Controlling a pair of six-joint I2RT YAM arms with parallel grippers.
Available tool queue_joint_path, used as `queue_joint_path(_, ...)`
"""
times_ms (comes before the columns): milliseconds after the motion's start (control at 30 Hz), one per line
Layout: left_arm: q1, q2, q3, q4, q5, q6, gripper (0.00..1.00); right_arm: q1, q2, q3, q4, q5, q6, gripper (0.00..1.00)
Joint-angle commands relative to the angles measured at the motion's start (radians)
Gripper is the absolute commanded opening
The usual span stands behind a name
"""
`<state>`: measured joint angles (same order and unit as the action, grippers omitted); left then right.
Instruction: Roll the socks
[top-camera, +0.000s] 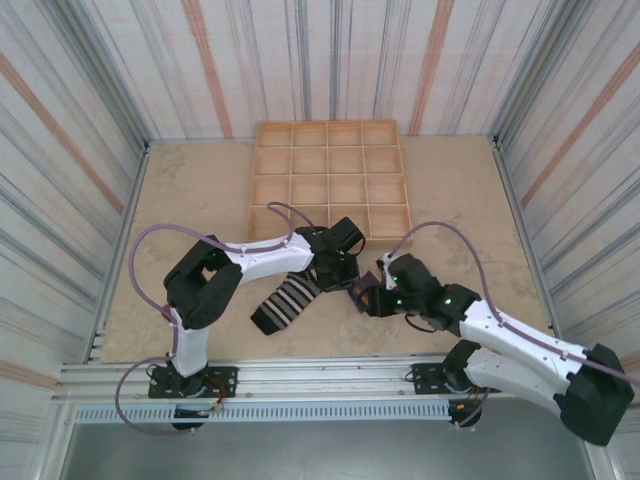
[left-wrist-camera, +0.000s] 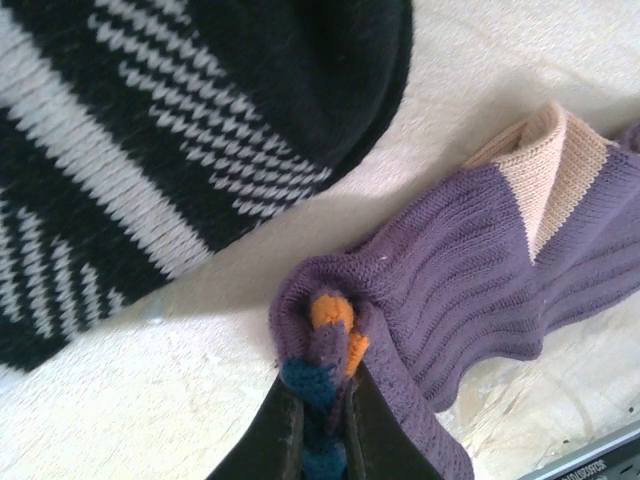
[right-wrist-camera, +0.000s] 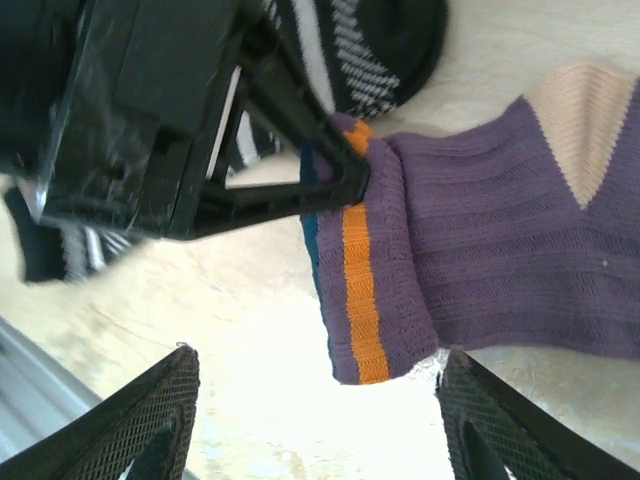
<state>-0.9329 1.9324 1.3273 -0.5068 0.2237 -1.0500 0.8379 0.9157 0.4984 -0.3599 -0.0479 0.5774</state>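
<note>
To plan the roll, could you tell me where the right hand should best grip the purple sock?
Probably the purple sock's cuff end by the orange stripe, from above: the shut left hand pinches one side of it, and the other side is free, below the open right hand.

The table (top-camera: 200, 190) bears a grid tray (top-camera: 330, 175), striped sock (top-camera: 287, 300) and purple sock (right-wrist-camera: 500, 250).

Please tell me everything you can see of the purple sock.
The purple sock is ribbed knit fabric with a tan heel and, at the cuff, an orange stripe and a teal edge. It lies on the table, the cuff bunched where the shut left claw pinches it. The right claw stands open beside the cuff.
</note>
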Motion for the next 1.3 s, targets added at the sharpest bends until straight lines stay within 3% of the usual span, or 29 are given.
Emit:
queue_joint_path(0, 0.009, -0.035, -0.025, -0.071, 0.009, 0.016, 0.00, 0.137, 0.067, 0.032, -0.004, 0.291, -0.093, 0.64)
queue_joint_path(100, 0.011, -0.039, -0.026, -0.081, 0.017, 0.018, 0.00, 0.237, 0.145, 0.039, 0.055, 0.392, -0.124, 0.64)
queue_joint_path(367, 0.028, -0.038, -0.050, -0.061, 0.060, 0.012, 0.00, 0.356, 0.308, 0.013, 0.203, 0.563, -0.156, 0.65)
queue_joint_path(767, 0.034, -0.030, -0.064, -0.036, 0.089, -0.002, 0.00, 0.379, 0.431, -0.069, 0.315, 0.625, -0.066, 0.53)
queue_joint_path(867, 0.041, -0.029, -0.071, -0.023, 0.103, -0.006, 0.00, 0.384, 0.422, -0.089, 0.316, 0.620, -0.038, 0.47)
queue_joint_path(1033, 0.052, -0.029, -0.091, 0.017, 0.133, -0.024, 0.01, 0.390, 0.406, -0.134, 0.344, 0.595, 0.004, 0.18)
queue_joint_path(1100, 0.054, -0.036, -0.103, 0.044, 0.142, -0.037, 0.12, 0.389, 0.401, -0.146, 0.352, 0.578, 0.020, 0.08)
queue_joint_path(1167, 0.054, -0.051, -0.117, 0.073, 0.144, -0.052, 0.36, 0.388, 0.393, -0.159, 0.362, 0.551, 0.039, 0.01)
queue_joint_path(1267, 0.054, -0.075, -0.135, 0.112, 0.148, -0.067, 0.51, 0.350, 0.359, -0.199, 0.405, 0.467, 0.077, 0.00)
